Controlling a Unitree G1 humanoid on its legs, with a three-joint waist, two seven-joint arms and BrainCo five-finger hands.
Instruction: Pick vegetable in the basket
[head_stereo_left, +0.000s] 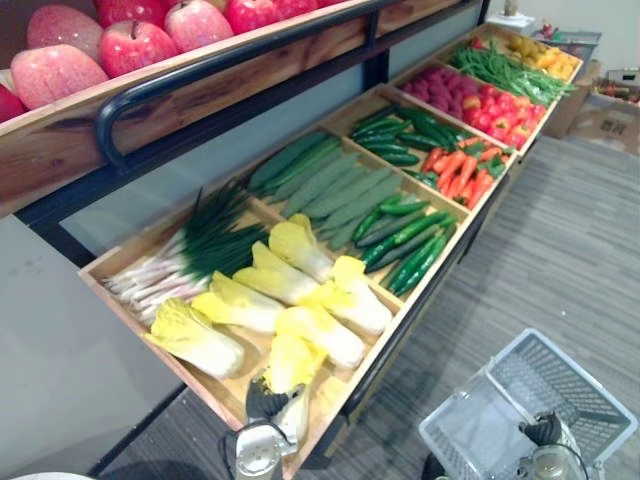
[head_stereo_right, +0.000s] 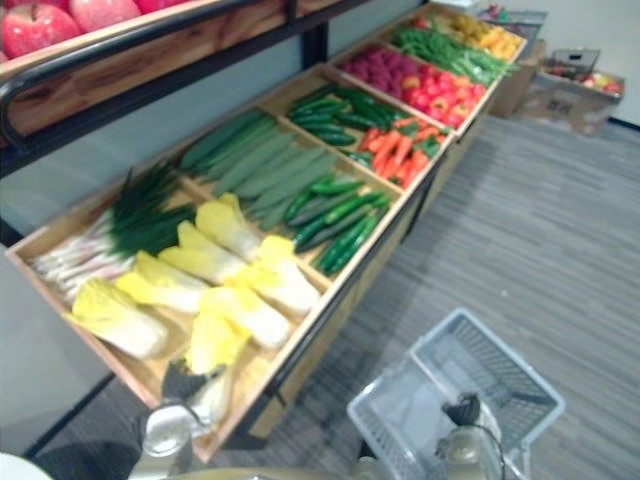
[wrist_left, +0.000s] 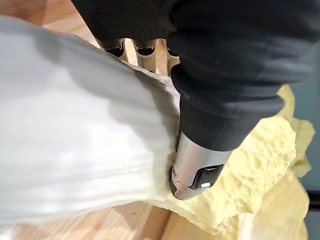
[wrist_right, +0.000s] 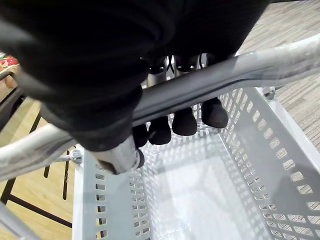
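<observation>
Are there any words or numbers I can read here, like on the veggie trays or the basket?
No words or numbers can be read in these pictures.
The basket: plain grey plastic, no label seen.
The wooden trays: no signs or price tags seen.
The cardboard box: any print on it is too blurred to read.

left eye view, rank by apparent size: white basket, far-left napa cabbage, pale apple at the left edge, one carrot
1. white basket
2-3. napa cabbage and apple: look alike, apple likely nearer the camera, unranked
4. carrot
</observation>
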